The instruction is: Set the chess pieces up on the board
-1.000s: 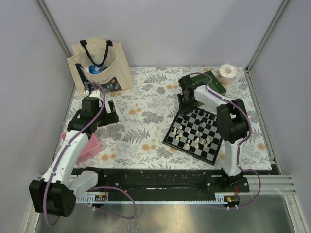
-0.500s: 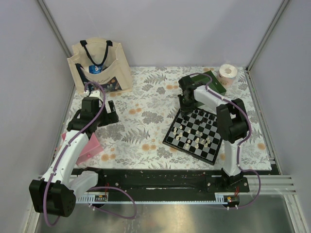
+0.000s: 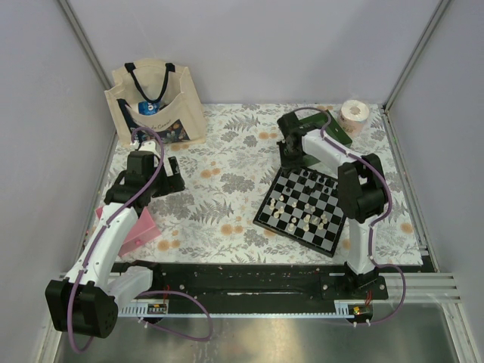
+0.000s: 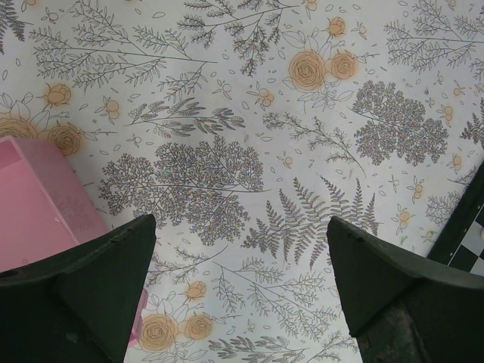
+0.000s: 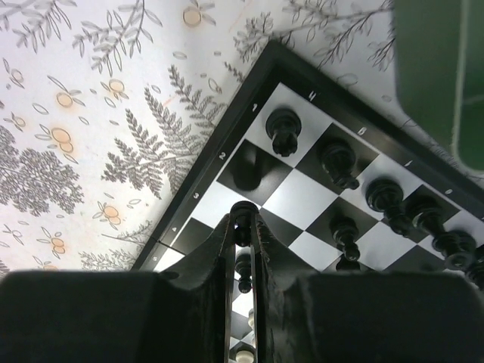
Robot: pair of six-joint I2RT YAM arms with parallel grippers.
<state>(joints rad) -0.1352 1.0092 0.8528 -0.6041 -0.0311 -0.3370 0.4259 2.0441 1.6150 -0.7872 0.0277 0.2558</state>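
This is a robotics lab's test cell rather than a home. A left arm and a right arm, trailing purple cables, are bolted to a black rail at the desk edge. Plain pale panels on aluminium framing box it in. A floral cloth, tote bag, toilet roll and chessboard with chess pieces sit as household props.

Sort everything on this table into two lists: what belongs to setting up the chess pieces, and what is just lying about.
Belongs to the job:
- board
- chess pieces standing on it
- right gripper, jaws shut on one black piece

Just lying about:
- tote bag
- green tray
- paper roll
- pink box
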